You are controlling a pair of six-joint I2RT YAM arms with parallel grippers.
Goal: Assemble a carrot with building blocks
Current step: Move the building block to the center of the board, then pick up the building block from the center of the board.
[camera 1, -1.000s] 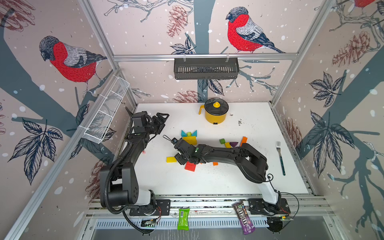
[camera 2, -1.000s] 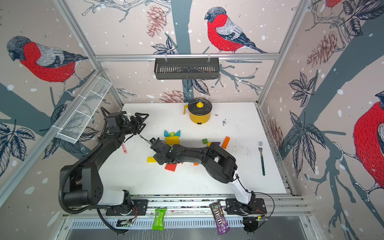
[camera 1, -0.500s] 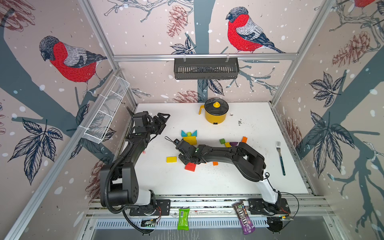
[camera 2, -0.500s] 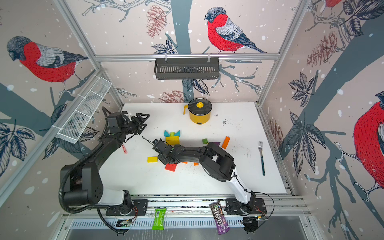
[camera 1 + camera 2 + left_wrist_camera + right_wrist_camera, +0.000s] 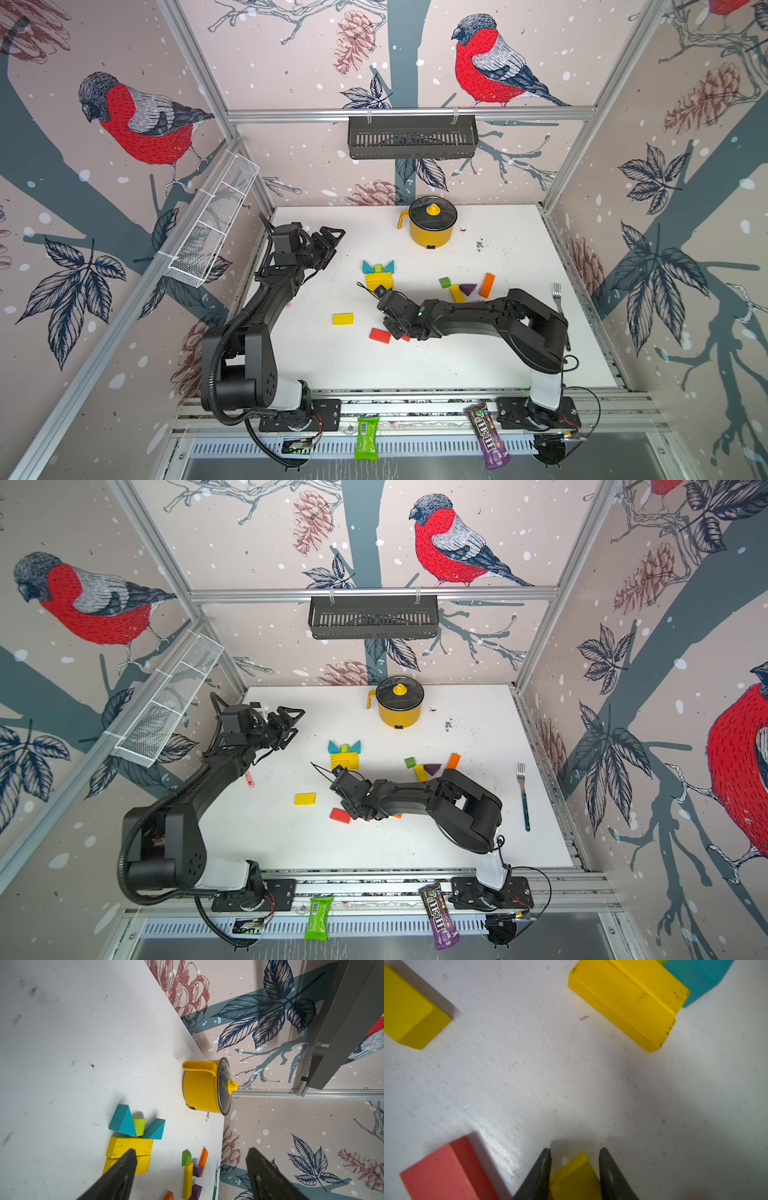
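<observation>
Black matte wedge fingers of the right gripper: clamped on a small yellow block, one finger flat against each side; whether the block rests on the table cannot be told. Just beside it, a red block, flat rectangle, sharp edges, chalky paint. Bare scuffed white surface ahead of the fingertips. Further out, a loose yellow block, lying flat and alone. Opposite it, two yellow blocks set long side to long side, dark scuffs along their edges. Touching their far side, two teal triangles with a rounded green piece between them. Well apart, beside the right arm, a cluster: green cube, yellow bar, purple triangle, orange block. At the back edge, a glossy yellow pot, lid on. Near the right edge, a metal fork. Wide bare strip along the front rail. Left gripper: near the back left corner, fingers apart, nothing between them.
</observation>
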